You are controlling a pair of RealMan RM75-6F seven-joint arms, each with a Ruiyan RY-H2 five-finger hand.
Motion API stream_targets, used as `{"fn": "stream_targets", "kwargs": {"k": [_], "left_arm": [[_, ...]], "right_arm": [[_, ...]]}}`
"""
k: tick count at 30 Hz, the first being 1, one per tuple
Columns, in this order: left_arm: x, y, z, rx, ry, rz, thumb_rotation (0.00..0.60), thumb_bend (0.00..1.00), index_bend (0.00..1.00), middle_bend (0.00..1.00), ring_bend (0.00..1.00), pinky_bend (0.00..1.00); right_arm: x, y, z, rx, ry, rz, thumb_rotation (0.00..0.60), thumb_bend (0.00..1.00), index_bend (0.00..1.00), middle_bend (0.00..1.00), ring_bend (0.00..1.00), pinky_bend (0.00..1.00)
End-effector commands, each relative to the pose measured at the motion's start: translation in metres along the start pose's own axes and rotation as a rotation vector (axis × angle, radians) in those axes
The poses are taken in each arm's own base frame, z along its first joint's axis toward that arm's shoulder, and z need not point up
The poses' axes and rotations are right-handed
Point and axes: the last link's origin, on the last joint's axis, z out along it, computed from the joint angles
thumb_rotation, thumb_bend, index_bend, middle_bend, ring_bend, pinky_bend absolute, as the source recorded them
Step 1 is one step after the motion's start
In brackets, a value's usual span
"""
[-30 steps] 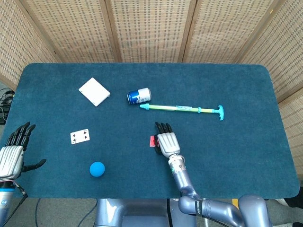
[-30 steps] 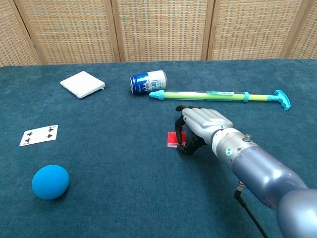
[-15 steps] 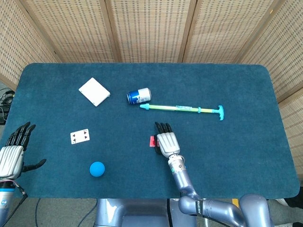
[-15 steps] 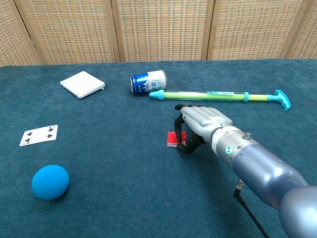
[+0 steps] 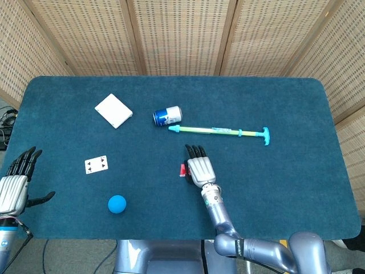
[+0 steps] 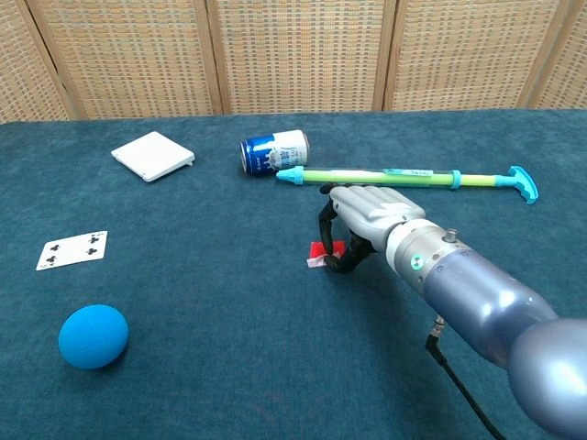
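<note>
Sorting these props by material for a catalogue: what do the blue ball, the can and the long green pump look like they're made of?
Blue ball: matte, no glare, probably foam or soft rubber. Can: likely thin metal, with a printed blue-and-white wrap and a glossy sheen. Pump: translucent green tube with teal handle and tip, seemingly moulded plastic.

From the right hand [image 5: 201, 170], the way toward 12 o'clock is barred by the long pump [image 5: 219, 131] lying crosswise, with the can [image 5: 167, 115] at 11 o'clock just beside its tip. Toward 3 and 5 o'clock the tabletop [image 5: 296, 182] lies open. At 9 o'clock sits the playing card [image 5: 96, 164], at 8 o'clock the blue ball [image 5: 117, 204].
</note>
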Motion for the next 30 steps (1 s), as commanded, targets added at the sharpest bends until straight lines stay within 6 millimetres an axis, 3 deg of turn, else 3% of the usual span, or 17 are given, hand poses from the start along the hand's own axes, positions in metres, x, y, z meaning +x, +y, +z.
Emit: {"fn": "stream_targets", "kwargs": {"k": [1, 22, 30], "left_arm": [[0.000, -0.001, 0.001, 0.003, -0.001, 0.000, 0.600, 0.11, 0.00, 0.00, 0.00, 0.09], [-0.001, -0.006, 0.005, 0.029, -0.004, -0.001, 0.600, 0.11, 0.00, 0.00, 0.00, 0.09], [-0.001, -0.007, 0.006, 0.035, -0.004, -0.001, 0.600, 0.11, 0.00, 0.00, 0.00, 0.09]], "right_arm": [[0.002, -0.001, 0.002, 0.001, 0.001, -0.004, 0.600, 0.67, 0.64, 0.10, 0.00, 0.00], [0.022, -0.020, 0.043, 0.005, 0.022, -0.034, 0.600, 0.67, 0.62, 0.10, 0.00, 0.00], [0.048, -0.024, 0.050, 0.017, 0.089, -0.031, 0.600, 0.67, 0.63, 0.10, 0.00, 0.00]]}}
